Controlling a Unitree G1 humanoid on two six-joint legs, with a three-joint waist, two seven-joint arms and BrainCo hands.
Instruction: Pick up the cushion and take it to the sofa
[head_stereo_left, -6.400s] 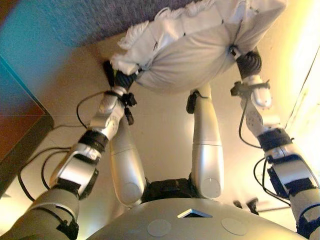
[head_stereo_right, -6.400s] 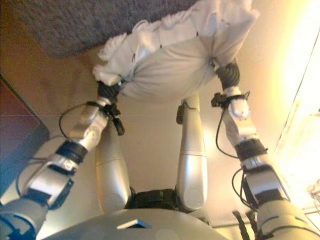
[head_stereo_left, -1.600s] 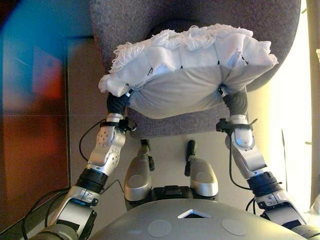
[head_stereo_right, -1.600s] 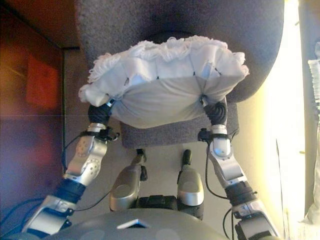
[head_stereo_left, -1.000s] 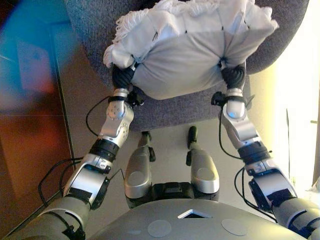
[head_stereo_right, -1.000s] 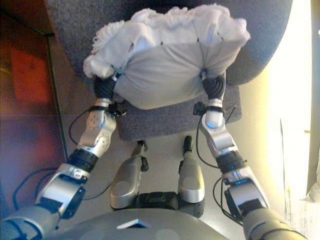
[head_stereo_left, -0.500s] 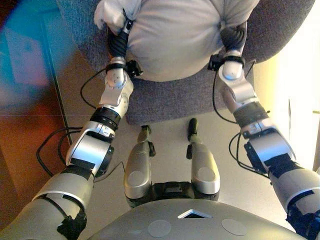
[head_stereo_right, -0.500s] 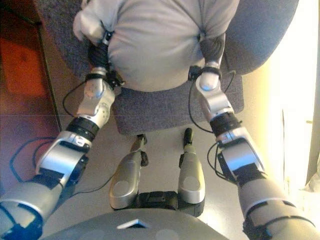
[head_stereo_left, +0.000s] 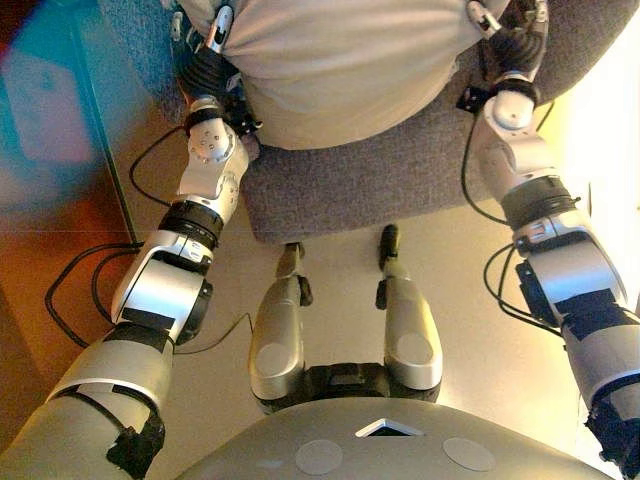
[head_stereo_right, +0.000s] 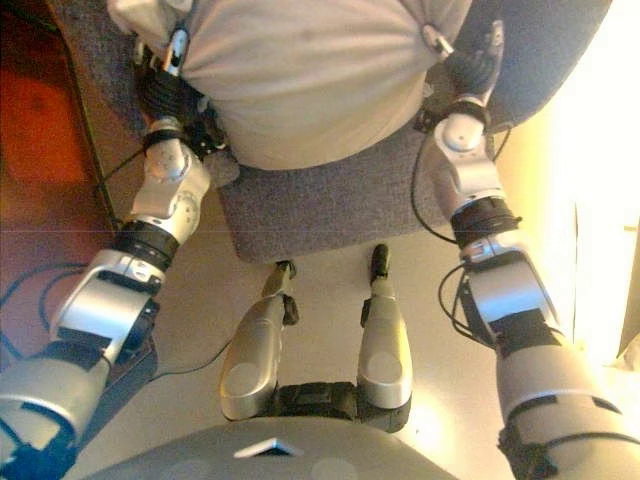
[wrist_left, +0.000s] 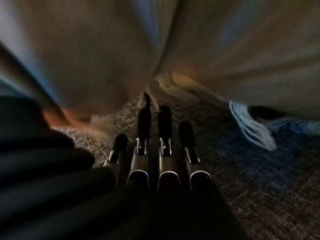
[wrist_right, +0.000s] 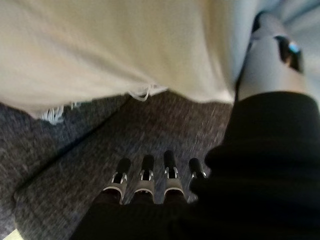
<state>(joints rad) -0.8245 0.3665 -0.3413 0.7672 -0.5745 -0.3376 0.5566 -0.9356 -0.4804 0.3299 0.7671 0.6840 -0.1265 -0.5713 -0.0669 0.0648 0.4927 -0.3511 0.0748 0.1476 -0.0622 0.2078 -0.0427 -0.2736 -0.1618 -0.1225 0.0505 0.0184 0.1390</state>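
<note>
The cream cushion (head_stereo_left: 340, 60) with a white fringe lies on the grey fabric sofa seat (head_stereo_left: 380, 190). My left hand (head_stereo_left: 205, 65) is at its left edge and my right hand (head_stereo_left: 510, 50) at its right edge. In the left wrist view my fingers (wrist_left: 150, 145) are straight, resting on the sofa (wrist_left: 260, 190) with their tips at the cushion's lower edge (wrist_left: 150, 50). In the right wrist view my fingers (wrist_right: 150, 175) are straight over the sofa (wrist_right: 75, 185), apart from the cushion (wrist_right: 100, 50). Both hands are open and hold nothing.
The sofa's front edge is just ahead of my legs. A dark reddish-brown panel (head_stereo_left: 40, 200) stands at the left, and black cables (head_stereo_left: 70, 290) lie on the pale floor beside it. A bright strip (head_stereo_left: 615, 170) runs down the right side.
Both arms have reached further forward and put the cushion onto the sofa seat. Both hands have opened and let go of its corners.
</note>
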